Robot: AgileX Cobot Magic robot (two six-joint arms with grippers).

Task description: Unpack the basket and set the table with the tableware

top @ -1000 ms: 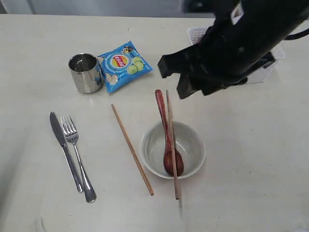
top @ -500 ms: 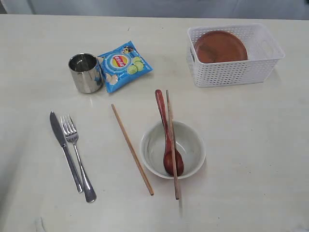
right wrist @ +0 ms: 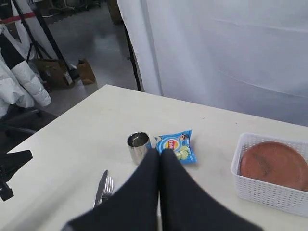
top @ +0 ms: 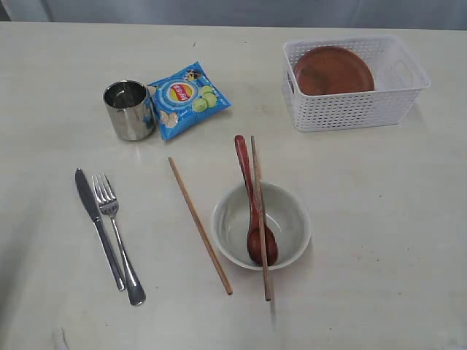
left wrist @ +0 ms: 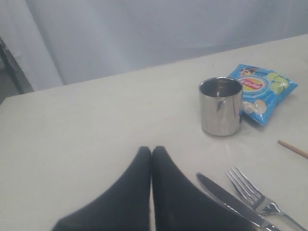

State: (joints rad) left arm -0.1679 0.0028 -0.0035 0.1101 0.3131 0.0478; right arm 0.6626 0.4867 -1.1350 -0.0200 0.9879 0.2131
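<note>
The white basket (top: 408,98) stands at the back right of the cream table (top: 379,219) and holds the round brown plate (top: 333,70). The pale bowl (top: 228,226) sits near the middle with the dark red-brown spoon (top: 252,197) and one chopstick (top: 260,219) resting in it. The other chopstick (top: 199,224) lies to its left. Knife (top: 98,226) and fork (top: 117,233) lie side by side at the left. The steel cup (top: 129,109) stands behind them. Neither arm shows in the exterior view. My left gripper (left wrist: 151,150) is shut and empty above the table near the knife (left wrist: 226,199). My right gripper (right wrist: 160,152) is shut and empty, high above the table.
A blue chip bag (top: 187,97) lies beside the cup. The right wrist view shows the basket (right wrist: 269,190), the plate (right wrist: 274,163), the cup (right wrist: 138,146) and the floor with stands past the table's far edge.
One second ago the right arm hung over the basket and the spoon handle. It has withdrawn out of the exterior view. The tableware has not moved.
</note>
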